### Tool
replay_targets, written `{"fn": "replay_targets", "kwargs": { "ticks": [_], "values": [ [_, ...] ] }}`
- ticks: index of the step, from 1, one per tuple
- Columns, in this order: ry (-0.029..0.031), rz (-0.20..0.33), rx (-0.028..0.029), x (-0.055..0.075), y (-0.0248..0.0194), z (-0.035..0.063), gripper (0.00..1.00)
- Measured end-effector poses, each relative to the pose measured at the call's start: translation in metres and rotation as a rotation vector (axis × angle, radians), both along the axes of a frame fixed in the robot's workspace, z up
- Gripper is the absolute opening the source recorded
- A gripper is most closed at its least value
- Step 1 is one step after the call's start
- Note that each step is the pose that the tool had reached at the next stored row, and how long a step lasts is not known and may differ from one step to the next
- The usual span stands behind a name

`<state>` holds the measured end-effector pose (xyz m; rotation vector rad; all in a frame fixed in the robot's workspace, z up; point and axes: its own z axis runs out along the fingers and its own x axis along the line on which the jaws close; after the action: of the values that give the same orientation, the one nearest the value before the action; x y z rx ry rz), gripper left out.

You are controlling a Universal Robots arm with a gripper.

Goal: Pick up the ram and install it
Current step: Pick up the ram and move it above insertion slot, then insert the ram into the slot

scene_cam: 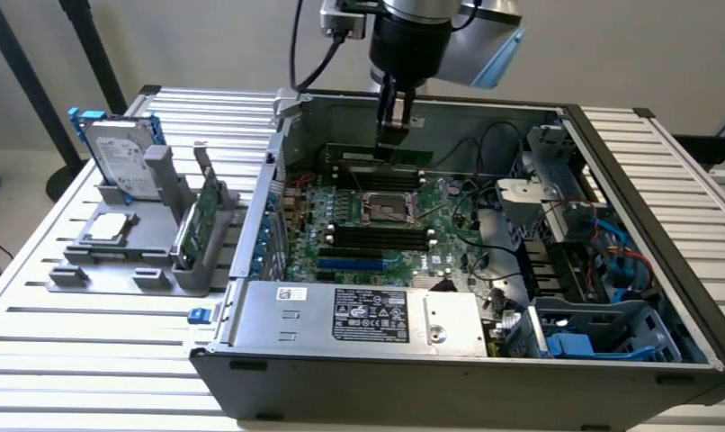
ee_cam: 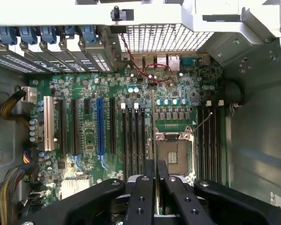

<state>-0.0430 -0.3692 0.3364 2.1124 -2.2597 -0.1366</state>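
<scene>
Fingers (scene_cam: pixel 393 135) tight on the ram (scene_cam: pixel 365 154) above the motherboard (scene_cam: pixel 338 202), cables (ee_cam: pixel 9 107) beside; open case (scene_cam: pixel 338 378) on slatted bench (scene_cam: pixel 99 333).

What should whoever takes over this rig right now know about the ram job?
Gripper: shut on the ram, held edge-down over the motherboard inside the open case.
Done: ram picked up and brought above the board, near the memory slots beside the processor socket.
Left: ram not yet seated in a slot.
</scene>
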Motion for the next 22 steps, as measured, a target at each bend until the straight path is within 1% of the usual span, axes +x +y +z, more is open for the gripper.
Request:
{"fn": "replay_targets", "kwargs": {
  "ticks": [2, 6, 9, 12, 22],
  "values": [
    [-0.0030, -0.009, -0.0038, 0.0006, 0.0000, -0.0014, 0.14],
    [-0.0099, -0.017, -0.0071, 0.0036, 0.0000, -0.0051, 0.14],
    [-0.0139, -0.020, -0.0081, 0.0051, -0.0004, -0.0077, 0.14],
    [-0.0144, -0.021, -0.0083, 0.0056, -0.0022, -0.0087, 0.14],
    [-0.0144, -0.021, -0.0082, 0.0056, -0.0023, -0.0087, 0.14]
  ]
}}
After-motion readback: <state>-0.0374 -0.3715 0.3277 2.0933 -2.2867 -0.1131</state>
